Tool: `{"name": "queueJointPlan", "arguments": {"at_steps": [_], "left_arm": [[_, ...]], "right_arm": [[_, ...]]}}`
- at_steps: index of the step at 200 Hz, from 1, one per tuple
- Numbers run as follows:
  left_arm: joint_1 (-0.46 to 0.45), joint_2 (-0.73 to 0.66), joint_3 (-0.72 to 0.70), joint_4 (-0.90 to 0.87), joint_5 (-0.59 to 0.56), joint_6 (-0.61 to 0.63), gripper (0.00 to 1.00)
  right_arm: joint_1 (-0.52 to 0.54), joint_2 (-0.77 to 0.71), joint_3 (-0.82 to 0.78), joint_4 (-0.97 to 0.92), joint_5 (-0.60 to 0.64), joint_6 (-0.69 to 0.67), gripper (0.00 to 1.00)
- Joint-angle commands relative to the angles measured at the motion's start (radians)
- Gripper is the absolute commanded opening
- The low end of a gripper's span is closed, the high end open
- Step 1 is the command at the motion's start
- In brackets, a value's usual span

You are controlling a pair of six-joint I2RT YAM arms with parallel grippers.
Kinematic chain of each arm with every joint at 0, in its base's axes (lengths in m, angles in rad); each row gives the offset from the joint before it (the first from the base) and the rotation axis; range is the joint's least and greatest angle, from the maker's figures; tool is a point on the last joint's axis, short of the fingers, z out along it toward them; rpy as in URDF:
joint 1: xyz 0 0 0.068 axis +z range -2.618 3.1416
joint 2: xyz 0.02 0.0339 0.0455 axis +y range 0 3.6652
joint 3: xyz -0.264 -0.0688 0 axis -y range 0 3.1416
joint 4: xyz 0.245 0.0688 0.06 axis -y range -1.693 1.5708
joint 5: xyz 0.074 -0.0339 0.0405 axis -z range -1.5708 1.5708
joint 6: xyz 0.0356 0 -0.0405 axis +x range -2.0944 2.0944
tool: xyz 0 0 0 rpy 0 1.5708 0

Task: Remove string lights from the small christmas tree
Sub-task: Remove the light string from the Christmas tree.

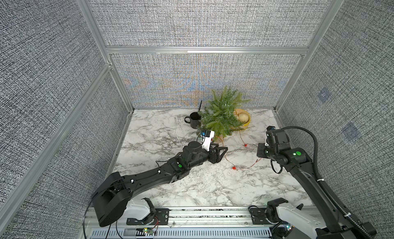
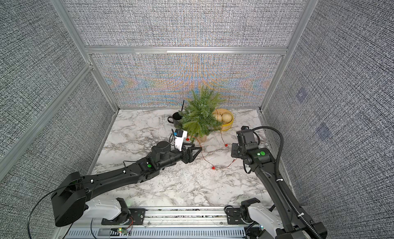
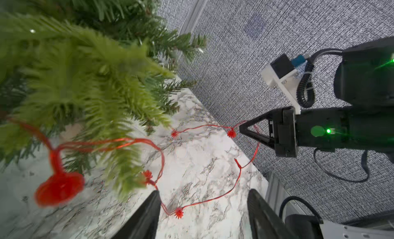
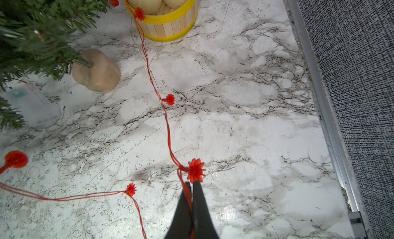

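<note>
The small christmas tree (image 1: pixel 221 118) (image 2: pixel 199 118) stands upright at the back on its tan base (image 4: pixel 98 71). The string lights (image 1: pixel 234 168) (image 4: pixel 169 99) trail from its branches down across the marble, and a loop hangs off a low branch (image 3: pixel 106 144). Their clear box (image 4: pixel 32 105) lies beside the tree's base. My right gripper (image 4: pixel 190 184) (image 3: pixel 241 129) is shut on the red wire just behind a bulb (image 4: pixel 196 169), a little above the table. My left gripper (image 3: pixel 204 192) (image 1: pixel 222 147) is open, low by the tree's front, with a bulb (image 3: pixel 179 212) and wire on the table between its fingers.
A black mug (image 1: pixel 195 120) stands left of the tree. Right of it a yellow-banded wooden basket (image 4: pixel 168 24) holds pale gourds, and the wire runs over its rim. Grey fabric walls with metal rails close in the back and both sides.
</note>
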Motion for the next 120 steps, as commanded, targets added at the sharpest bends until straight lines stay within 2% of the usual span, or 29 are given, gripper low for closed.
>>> {"name": "queueJointPlan", "arguments": {"at_steps": [1, 26, 63, 120], "left_arm": [[-0.016, 0.028, -0.015, 0.114, -0.134, -0.045, 0.65], [-0.024, 0.034, -0.010, 0.089, -0.218, -0.051, 0.65], [-0.024, 0.068, -0.004, 0.132, -0.221, -0.102, 0.65], [-0.025, 0.099, 0.022, 0.174, -0.251, -0.163, 0.51]], "right_arm": [[0.003, -0.009, -0.023, 0.001, -0.020, -0.002, 0.00], [0.002, -0.018, -0.032, 0.004, -0.033, -0.008, 0.00], [0.003, -0.035, -0.053, 0.012, -0.043, -0.013, 0.00], [0.004, -0.041, -0.077, 0.031, -0.069, -0.015, 0.00]]}}
